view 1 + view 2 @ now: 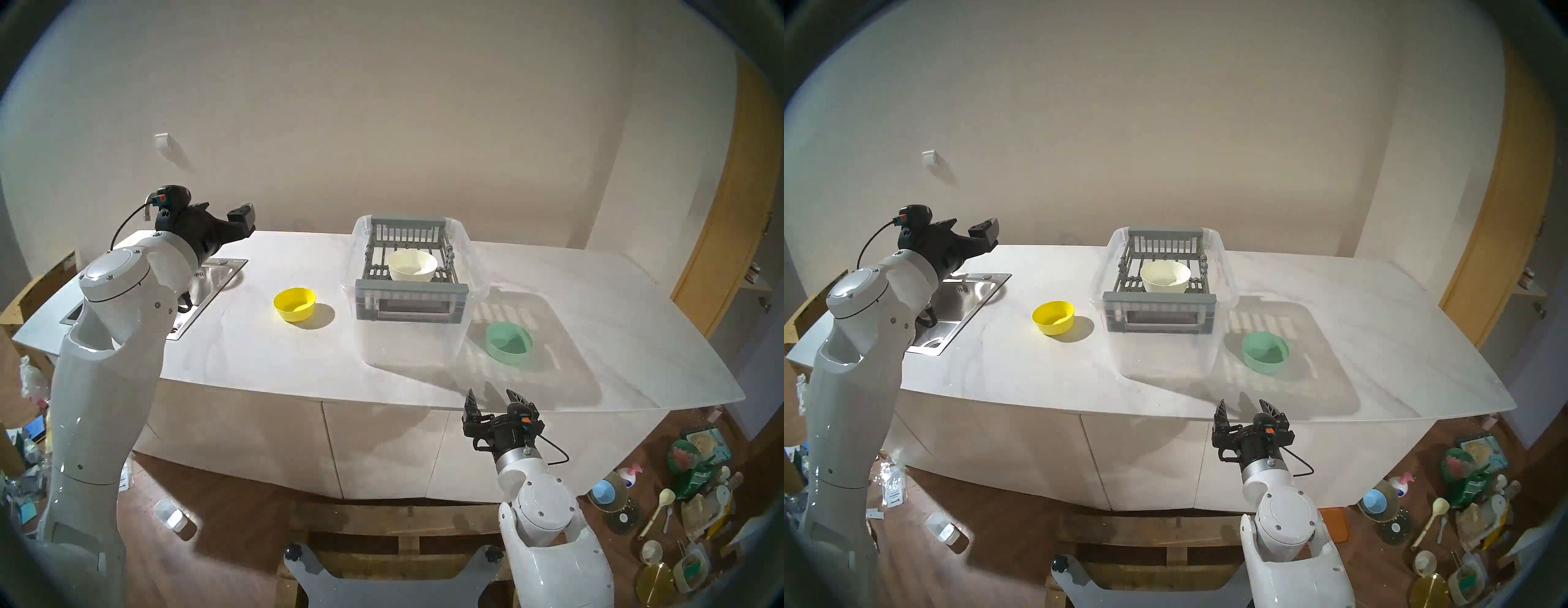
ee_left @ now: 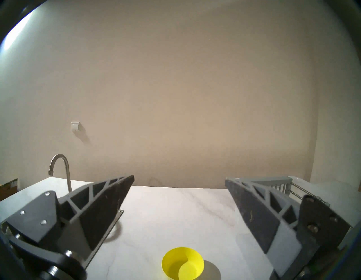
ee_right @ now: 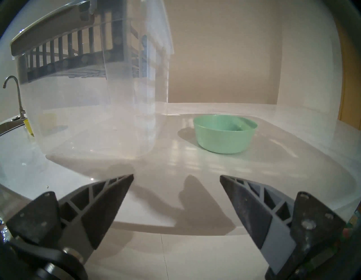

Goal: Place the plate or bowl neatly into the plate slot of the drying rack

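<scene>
The grey drying rack (image 1: pixel 411 288) sits on top of a clear plastic tub (image 1: pixel 407 344) mid-counter. A cream bowl (image 1: pixel 412 265) stands upright on the rack's ribbed bars, the plate slots (image 1: pixel 377 271). A yellow bowl (image 1: pixel 294 304) stands left of the tub and a green bowl (image 1: pixel 509 342) right of it. My left gripper (image 2: pixel 178 179) is open and empty, raised over the sink, with the yellow bowl (image 2: pixel 182 263) below it. My right gripper (image 1: pixel 491 397) is open and empty at the counter's front edge, facing the green bowl (image 3: pixel 224 133).
A steel sink (image 1: pixel 208 280) with a faucet (image 2: pixel 64 166) is set in the counter's left end. The wall runs close behind the counter. Dishes and packets (image 1: pixel 687 488) lie on the floor at the right.
</scene>
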`<action>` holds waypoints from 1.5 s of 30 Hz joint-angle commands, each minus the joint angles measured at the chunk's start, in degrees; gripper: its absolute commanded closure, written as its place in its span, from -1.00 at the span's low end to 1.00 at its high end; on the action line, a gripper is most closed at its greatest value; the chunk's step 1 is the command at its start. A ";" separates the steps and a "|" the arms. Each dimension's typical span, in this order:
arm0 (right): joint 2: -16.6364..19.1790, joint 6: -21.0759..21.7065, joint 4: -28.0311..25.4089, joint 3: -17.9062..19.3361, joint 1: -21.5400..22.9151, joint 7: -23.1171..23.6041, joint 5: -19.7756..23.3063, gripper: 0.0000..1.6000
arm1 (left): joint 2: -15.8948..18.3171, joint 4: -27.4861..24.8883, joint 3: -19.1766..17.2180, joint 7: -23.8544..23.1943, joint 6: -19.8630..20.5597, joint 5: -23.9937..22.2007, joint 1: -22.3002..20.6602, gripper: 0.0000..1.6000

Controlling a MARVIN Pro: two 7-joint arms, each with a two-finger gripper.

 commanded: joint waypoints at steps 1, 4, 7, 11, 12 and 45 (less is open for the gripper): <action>-0.03 -0.24 -1.55 -0.02 0.28 0.01 0.00 -1.00 | -0.55 -1.15 -0.16 -0.01 -0.98 -0.05 0.15 -1.00; -0.03 -0.24 -1.55 -0.02 0.28 0.00 0.00 -1.00 | -0.83 -1.30 -0.38 0.37 -0.82 -0.12 0.97 -1.00; -0.03 -0.24 -1.55 -0.02 0.27 0.00 0.00 -1.00 | -1.26 -1.13 -0.67 1.55 -0.73 0.31 2.17 -1.00; -0.03 -0.24 -1.55 -0.02 0.28 0.00 0.01 -1.00 | -1.85 -1.26 -0.95 3.54 -0.45 0.76 3.27 -1.00; -0.03 -0.24 -1.55 -0.02 0.28 0.00 0.01 -1.00 | -1.78 -1.35 -0.90 4.17 -0.63 1.26 3.66 -1.00; -0.02 -0.26 -1.53 -0.02 0.29 0.00 0.01 -1.00 | -1.71 -0.19 0.42 9.30 0.64 1.66 3.52 -1.00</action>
